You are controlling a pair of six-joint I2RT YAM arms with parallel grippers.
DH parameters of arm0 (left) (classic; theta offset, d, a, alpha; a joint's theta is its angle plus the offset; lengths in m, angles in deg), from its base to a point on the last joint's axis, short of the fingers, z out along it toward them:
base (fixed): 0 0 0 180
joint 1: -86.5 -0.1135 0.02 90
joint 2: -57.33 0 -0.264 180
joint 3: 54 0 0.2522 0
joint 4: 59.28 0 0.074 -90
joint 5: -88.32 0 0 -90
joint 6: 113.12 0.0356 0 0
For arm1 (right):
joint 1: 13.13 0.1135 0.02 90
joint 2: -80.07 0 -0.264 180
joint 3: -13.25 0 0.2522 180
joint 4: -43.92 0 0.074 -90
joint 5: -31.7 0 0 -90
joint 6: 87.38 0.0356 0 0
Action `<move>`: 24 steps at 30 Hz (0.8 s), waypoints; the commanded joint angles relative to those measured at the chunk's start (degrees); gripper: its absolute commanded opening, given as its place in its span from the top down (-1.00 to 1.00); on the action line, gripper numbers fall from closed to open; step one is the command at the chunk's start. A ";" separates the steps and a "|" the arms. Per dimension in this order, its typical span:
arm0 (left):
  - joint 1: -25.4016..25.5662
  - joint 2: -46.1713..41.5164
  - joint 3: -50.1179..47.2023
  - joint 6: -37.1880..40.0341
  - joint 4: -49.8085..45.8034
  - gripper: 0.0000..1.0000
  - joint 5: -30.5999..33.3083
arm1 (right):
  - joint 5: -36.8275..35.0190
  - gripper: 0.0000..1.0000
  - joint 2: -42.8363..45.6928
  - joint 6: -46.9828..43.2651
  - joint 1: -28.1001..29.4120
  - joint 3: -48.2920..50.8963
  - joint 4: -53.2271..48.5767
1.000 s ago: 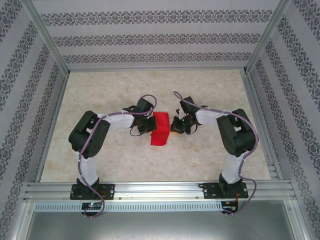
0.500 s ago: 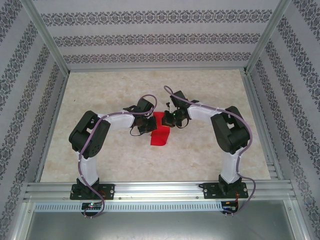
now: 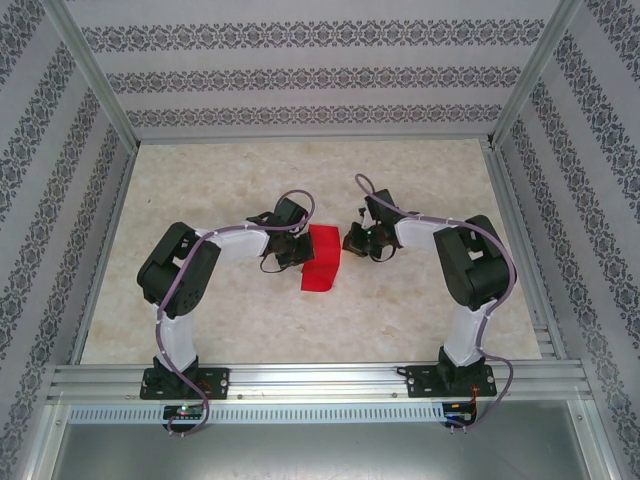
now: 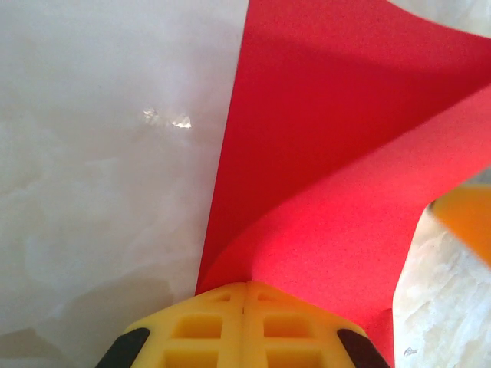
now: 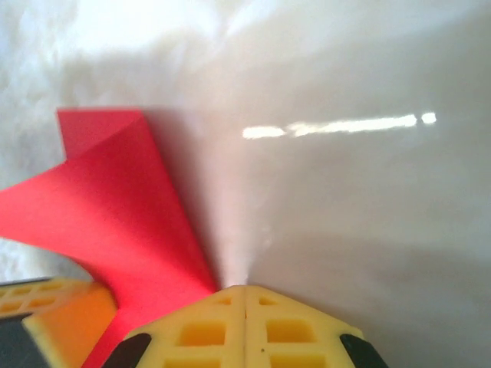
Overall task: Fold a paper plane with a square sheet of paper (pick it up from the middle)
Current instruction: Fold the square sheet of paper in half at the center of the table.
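The black-and-white left arm [image 3: 180,270] and right arm [image 3: 470,265] elbow outward, with their wrists meeting mid-frame. The yellow-fingered left gripper [image 4: 245,285] pinches the thin red square sheet of paper [image 4: 322,153]. The right gripper [image 5: 245,290] is closed.

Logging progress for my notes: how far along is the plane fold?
Done: the paper is bent over, one flap raised. In hand: the left gripper is shut on its edge; the shut right gripper sits beside it. Left: no pointed dart shape yet; nearly all folds remain.

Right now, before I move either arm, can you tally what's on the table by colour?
Red: 1, the sheet of paper, one side curled up off the table
Yellow: 2, the left claw and the right claw, both shut
Total: 3
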 commanded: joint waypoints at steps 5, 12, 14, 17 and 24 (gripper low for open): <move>0.80 6.60 -4.76 -0.05 -12.33 1.00 6.58 | 0.00 1.00 3.89 1.05 3.28 -6.48 -2.76; 0.82 6.46 -4.81 -0.14 -12.41 1.00 6.71 | 3.15 1.00 -4.26 0.86 6.03 -11.83 -2.70; 0.81 6.55 -4.85 -0.14 -12.43 1.00 6.70 | 4.15 1.00 -6.44 0.76 5.86 -12.92 -2.67; 0.79 6.55 -4.83 -0.06 -12.52 1.00 6.67 | 3.74 1.00 -8.31 1.13 4.87 -12.91 -2.19; 0.79 6.37 -5.46 -0.05 -12.31 1.00 6.67 | 0.81 1.00 -10.46 -1.23 0.21 -11.53 -2.02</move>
